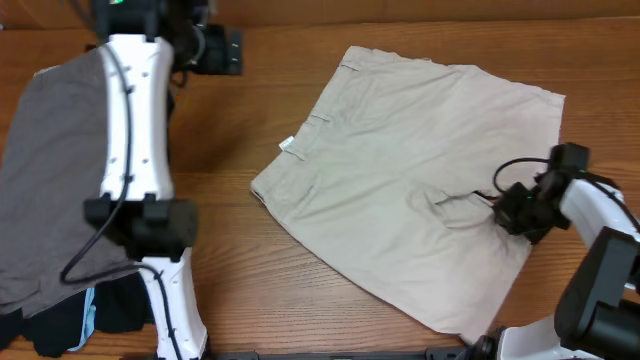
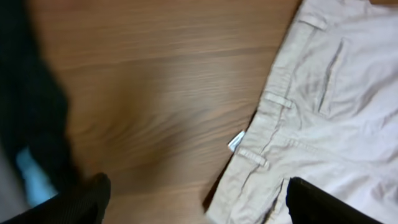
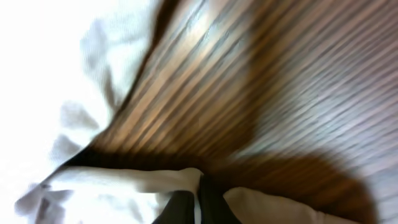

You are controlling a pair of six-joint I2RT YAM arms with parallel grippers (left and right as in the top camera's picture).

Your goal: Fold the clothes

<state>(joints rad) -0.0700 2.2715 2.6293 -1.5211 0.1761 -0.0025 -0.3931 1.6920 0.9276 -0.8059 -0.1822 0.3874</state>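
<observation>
Shorts point(image 1: 420, 190) lie flat, right-centre of counter point(image 1: 230, 270), waistband to the left. Step in hand, by my reading: straightening, before first fold. R pincer point(image 1: 515, 212) closed, pinching fabric nr right edge. L pincer point(image 2: 199, 208) wide open, empty, above bare table left of waistband. Next: let go of pinched part, leaving shorts flat. Grey garment point(image 1: 50, 180) & black garment point(image 1: 60, 325) far left, overlapping each other; no obstruction.

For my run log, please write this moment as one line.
shorts: lying on table | right gripper: shut on shorts | left gripper: open, holding nothing, above table near waistband
</observation>
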